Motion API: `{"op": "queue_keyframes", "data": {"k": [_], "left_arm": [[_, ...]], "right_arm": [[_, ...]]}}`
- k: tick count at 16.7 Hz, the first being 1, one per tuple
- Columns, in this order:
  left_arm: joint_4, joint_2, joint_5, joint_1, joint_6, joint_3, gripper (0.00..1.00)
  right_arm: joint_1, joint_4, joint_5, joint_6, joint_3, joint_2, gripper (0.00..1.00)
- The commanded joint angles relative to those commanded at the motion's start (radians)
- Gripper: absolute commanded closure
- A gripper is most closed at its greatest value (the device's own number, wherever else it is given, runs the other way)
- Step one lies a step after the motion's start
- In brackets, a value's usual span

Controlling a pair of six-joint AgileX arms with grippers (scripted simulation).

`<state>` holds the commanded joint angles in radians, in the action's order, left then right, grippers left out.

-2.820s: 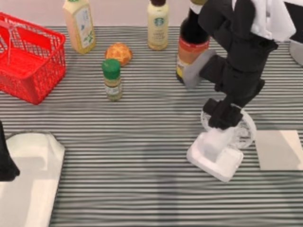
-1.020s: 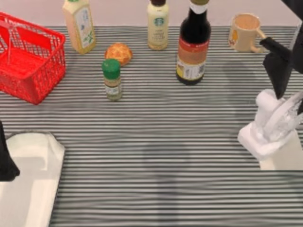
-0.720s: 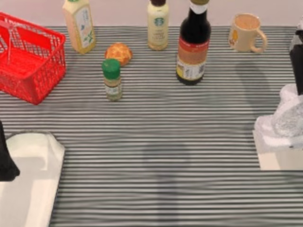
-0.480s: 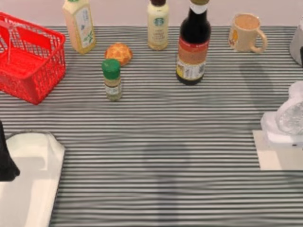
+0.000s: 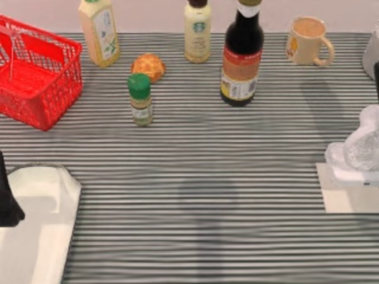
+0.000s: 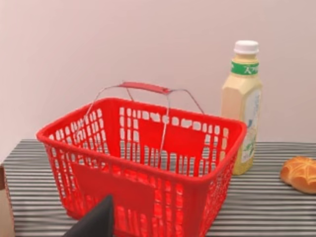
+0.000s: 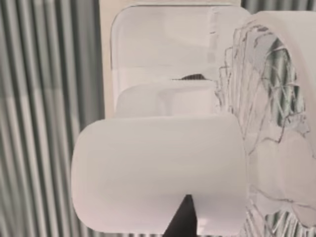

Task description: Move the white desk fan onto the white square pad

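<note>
Small all-white plastic desk fan [image 5: 360,155] with round wire-mesh grille, held up at the right edge of the striped grey bench [image 5: 195,177], square block base just above the far part of the thin flat white square pad [image 5: 346,195], partly cut off by the top view's right border. Seen close from the right wrist view: cylindrical motor housing of the white desk fan [image 7: 158,173] filling most of the picture, mesh grille to one side, base and the white square pad [image 7: 106,59] beneath. Right gripper only as a dark fingertip [image 7: 183,219] against the housing; cannot tell whether open or closed on it. Left gripper [image 5: 7,201] parked at the bench's left edge beside a large white rounded-corner tray [image 5: 35,231], only a dark tip showing, state impossible to tell. Elsewhere on the bench: red plastic mesh basket [image 5: 35,74] with wire handle at far left, pale yellow bottle with green label [image 5: 99,32], golden bread roll [image 5: 148,66], green-capped spice jar [image 5: 140,99], cream coffee bottle [image 5: 198,31], tall dark sauce bottle with red label [image 5: 241,56], beige mug [image 5: 308,41].
</note>
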<state>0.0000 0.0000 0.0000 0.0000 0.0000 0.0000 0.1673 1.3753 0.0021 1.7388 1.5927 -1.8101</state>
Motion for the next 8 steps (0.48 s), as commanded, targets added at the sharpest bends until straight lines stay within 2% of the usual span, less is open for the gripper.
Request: {"op": "queue_keyframes", "data": {"k": [4,8], "left_arm": [[0.000,0.000,0.000,0.000,0.000,0.000,0.00],[0.000,0.000,0.000,0.000,0.000,0.000,0.00]], "right_arm": [[-0.001,-0.092,0.000,-0.001,-0.088,-0.004,1.00],[-0.001,-0.098,0.000,-0.001,-0.093,-0.004,1.00]]}}
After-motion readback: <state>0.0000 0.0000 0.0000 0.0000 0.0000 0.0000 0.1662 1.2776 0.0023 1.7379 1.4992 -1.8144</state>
